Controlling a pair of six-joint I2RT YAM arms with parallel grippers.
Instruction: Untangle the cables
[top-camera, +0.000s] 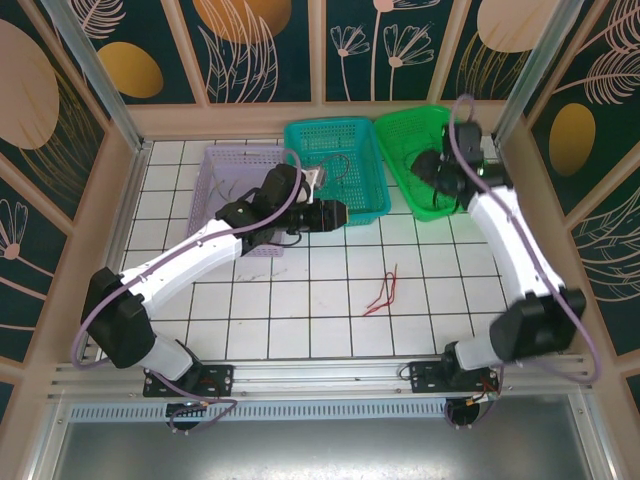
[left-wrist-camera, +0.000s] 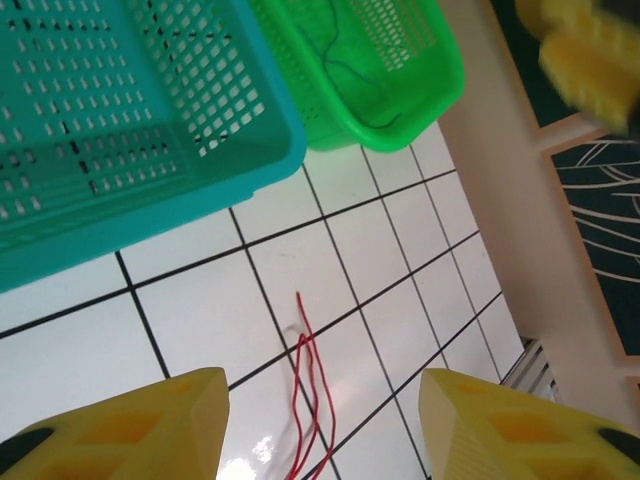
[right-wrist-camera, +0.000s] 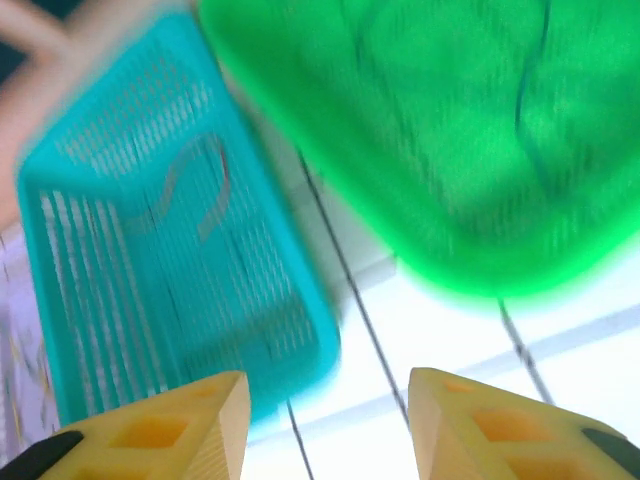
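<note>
A red-orange cable (top-camera: 379, 294) lies folded in loose loops on the white tiles, right of centre. In the left wrist view this red cable (left-wrist-camera: 311, 390) lies below and between my open fingers, with nothing held. My left gripper (top-camera: 339, 214) hovers at the teal basket's front edge, open (left-wrist-camera: 325, 432). My right gripper (top-camera: 433, 172) hangs over the green basket, open and empty (right-wrist-camera: 328, 425); that view is blurred. A dark green wire (left-wrist-camera: 352, 72) lies in the green basket (left-wrist-camera: 400, 110). A brownish wire (right-wrist-camera: 208, 190) lies in the teal basket (right-wrist-camera: 120, 300).
Three baskets stand at the back: purple (top-camera: 224, 168), teal (top-camera: 310, 133) and green (top-camera: 402, 128). Thin wires lie in the purple basket. Wooden walls (top-camera: 118, 200) fence the tiled floor on both sides. Open tiles (top-camera: 300, 310) stretch between the arms.
</note>
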